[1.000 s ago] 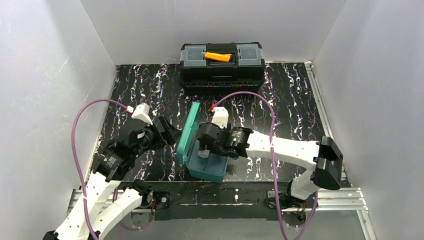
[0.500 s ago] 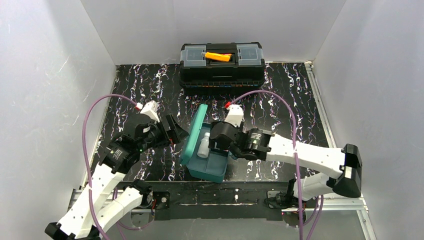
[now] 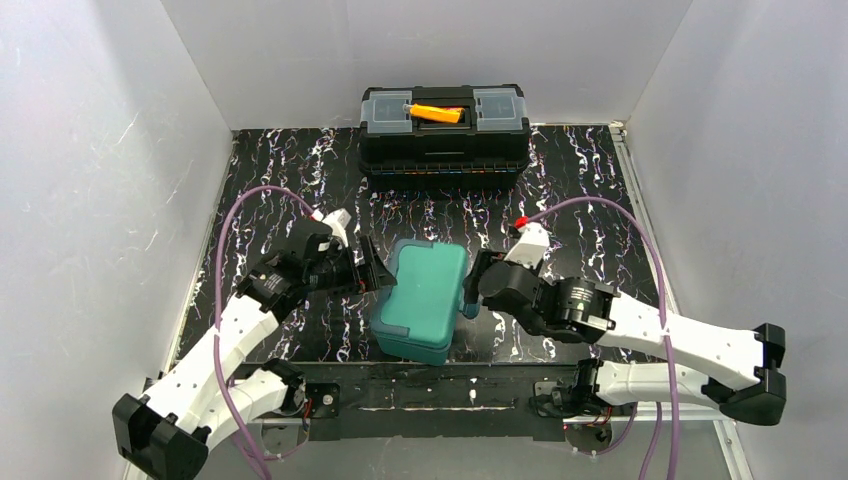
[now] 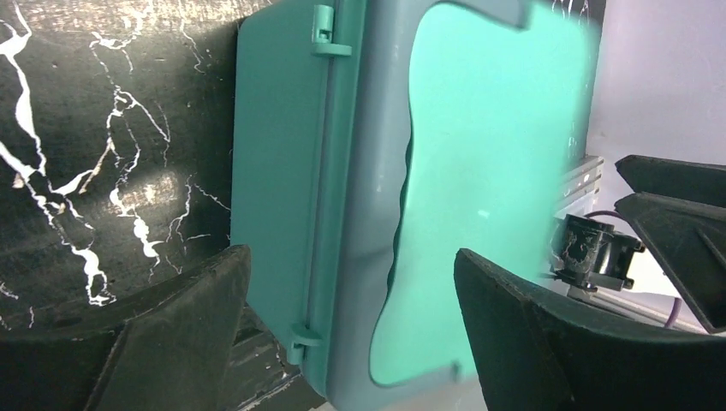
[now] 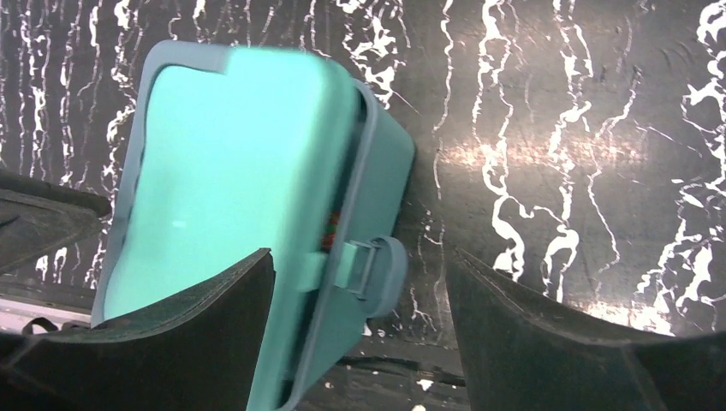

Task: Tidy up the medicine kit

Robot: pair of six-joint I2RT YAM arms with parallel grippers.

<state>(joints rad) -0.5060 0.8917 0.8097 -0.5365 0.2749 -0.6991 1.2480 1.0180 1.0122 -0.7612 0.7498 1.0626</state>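
The teal medicine kit (image 3: 422, 298) lies near the table's front edge with its lid down. My left gripper (image 3: 372, 276) is open at the kit's left, hinge side; in the left wrist view the kit (image 4: 368, 197) fills the space between the jaws. My right gripper (image 3: 470, 290) is open at the kit's right side. In the right wrist view the kit (image 5: 231, 205) shows its front latch (image 5: 377, 274) hanging loose between the jaws, with a thin gap under the lid. The kit's contents are hidden.
A black toolbox (image 3: 444, 130) with an orange handle stands at the back middle. White walls enclose the black marbled table (image 3: 590, 200). A metal rail (image 3: 440, 385) runs along the front edge just below the kit.
The kit's lid swung from upright down onto the box, hiding the white bottle inside. My left gripper moved right to the hinge side. My right gripper drew back out to the right.
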